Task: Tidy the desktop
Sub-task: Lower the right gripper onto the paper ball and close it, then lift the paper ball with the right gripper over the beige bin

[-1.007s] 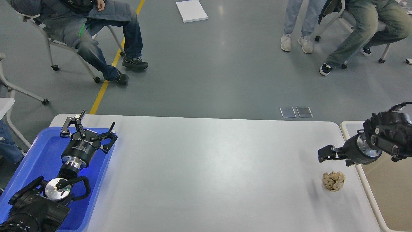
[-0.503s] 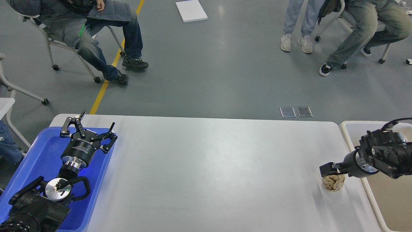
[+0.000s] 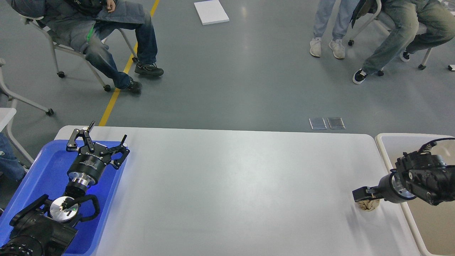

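Observation:
The desktop (image 3: 231,185) is a wide light grey-white tabletop. A crumpled beige paper ball (image 3: 368,206) lies near its right edge. My right gripper (image 3: 363,195) comes in from the right and sits low, right on top of the ball, hiding its upper part. It is dark and seen side-on, so I cannot tell its fingers apart or whether they grip the ball. My left gripper (image 3: 102,138) is open and empty, its fingers spread wide over the far end of the blue tray (image 3: 39,174) at the left.
A beige bin with a cream rim (image 3: 384,149) stands just off the desktop's right edge, under my right arm. People sit on wheeled chairs on the floor beyond the table. A white board (image 3: 211,11) lies on the floor.
My right gripper has come down from above the paper ball onto it, covering most of it. The left arm has not moved.

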{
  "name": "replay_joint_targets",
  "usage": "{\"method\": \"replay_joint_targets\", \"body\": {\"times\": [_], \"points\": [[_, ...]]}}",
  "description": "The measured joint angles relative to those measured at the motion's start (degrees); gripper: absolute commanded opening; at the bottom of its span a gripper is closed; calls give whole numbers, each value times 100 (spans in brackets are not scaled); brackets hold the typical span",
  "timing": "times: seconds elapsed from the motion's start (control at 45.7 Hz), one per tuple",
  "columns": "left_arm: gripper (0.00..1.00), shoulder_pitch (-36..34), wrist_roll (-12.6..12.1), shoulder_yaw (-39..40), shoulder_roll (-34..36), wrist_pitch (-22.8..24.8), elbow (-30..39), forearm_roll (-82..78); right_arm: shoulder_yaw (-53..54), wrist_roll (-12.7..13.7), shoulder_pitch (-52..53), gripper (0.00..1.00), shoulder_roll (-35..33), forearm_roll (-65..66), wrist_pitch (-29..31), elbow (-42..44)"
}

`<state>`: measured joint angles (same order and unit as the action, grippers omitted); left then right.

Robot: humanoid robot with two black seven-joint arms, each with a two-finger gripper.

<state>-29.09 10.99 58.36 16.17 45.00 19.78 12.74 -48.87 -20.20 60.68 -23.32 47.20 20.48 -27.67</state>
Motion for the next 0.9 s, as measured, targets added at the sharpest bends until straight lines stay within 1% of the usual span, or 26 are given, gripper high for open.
{"method": "replay_joint_targets", "body": {"times": [0.285,0.416,0.481,0.547,0.635,0.678,0.788,0.81,0.854,0.897], "points": [[100,0,0,0,0,0,0,-1,-3,-5,-81,99,48,6,-167,37],[100,0,0,0,0,0,0,-1,-4,-5,-119,96,56,7,-198,43],[100,0,0,0,0,0,0,-1,-5,-5,-139,87,58,8,-208,50],[100,0,0,0,0,0,0,-1,-6,-5,-161,81,60,10,-219,51],[100,0,0,0,0,0,0,-1,-10,-5,-188,68,66,24,-249,59],[100,0,0,0,0,0,0,-1,-13,-5,-202,64,73,46,-280,60],[100,0,0,0,0,0,0,-3,-18,-2,-236,50,84,147,-385,67],[100,0,0,0,0,0,0,-3,-19,-2,-242,46,86,165,-402,71],[100,0,0,0,0,0,0,-3,-20,-2,-251,31,89,202,-439,89],[100,0,0,0,0,0,0,-3,-21,-1,-266,21,94,241,-481,124]]}}
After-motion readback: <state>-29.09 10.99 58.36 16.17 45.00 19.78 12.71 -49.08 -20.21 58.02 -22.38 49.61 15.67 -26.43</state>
